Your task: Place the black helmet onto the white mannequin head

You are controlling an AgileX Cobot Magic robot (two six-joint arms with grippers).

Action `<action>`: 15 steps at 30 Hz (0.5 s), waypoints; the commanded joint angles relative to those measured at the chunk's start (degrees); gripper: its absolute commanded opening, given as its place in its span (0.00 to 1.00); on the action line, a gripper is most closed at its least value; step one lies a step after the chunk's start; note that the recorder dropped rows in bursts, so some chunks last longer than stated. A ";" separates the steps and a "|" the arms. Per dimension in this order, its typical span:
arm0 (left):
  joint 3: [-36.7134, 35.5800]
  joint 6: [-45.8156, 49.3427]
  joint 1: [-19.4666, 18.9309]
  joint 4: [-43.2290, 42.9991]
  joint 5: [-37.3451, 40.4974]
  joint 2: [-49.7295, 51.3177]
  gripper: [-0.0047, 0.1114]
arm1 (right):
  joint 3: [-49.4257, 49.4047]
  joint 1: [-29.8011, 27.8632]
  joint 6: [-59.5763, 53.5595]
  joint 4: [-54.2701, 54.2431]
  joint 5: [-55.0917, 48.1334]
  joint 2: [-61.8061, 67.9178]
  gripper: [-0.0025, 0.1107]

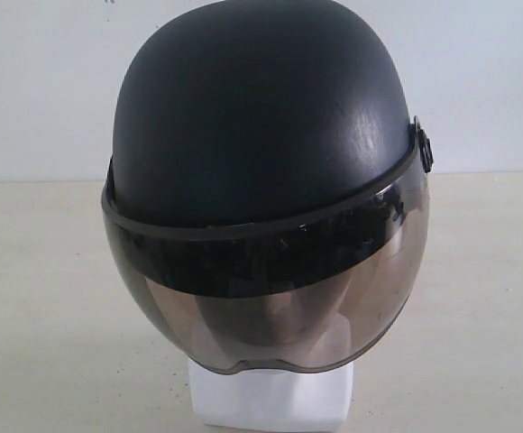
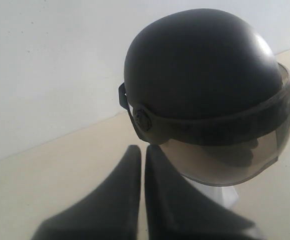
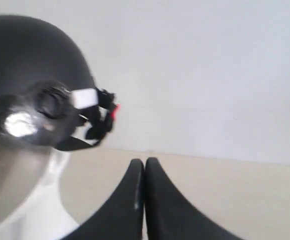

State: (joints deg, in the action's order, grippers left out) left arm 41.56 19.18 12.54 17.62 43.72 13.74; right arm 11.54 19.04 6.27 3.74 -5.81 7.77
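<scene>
The black helmet (image 1: 261,108) sits on the white mannequin head, its smoky visor (image 1: 270,298) lowered over the face. Only the head's blocky white neck base (image 1: 270,397) shows below the visor. The left wrist view has the black helmet (image 2: 200,65) and the neck base (image 2: 220,192) behind my left gripper (image 2: 143,147), which is shut with nothing in it, just beside the helmet's lower edge. From the right wrist view, the black helmet (image 3: 25,65) with its chin strap (image 3: 97,127) is off to one side, and my right gripper (image 3: 144,161) is shut and empty, apart from it.
The head stands on a beige tabletop (image 1: 45,316) with a plain white wall (image 1: 45,90) behind. Neither gripper shows in the exterior view.
</scene>
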 commanded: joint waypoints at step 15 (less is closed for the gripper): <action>-0.19 -0.83 0.00 -0.08 0.18 -0.31 0.08 | -11.54 -9.36 -7.67 -4.97 -8.21 -7.77 0.02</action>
State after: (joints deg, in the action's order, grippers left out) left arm 41.56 19.18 12.54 17.62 43.72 13.74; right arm 0.25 10.04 3.87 0.72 -10.55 1.48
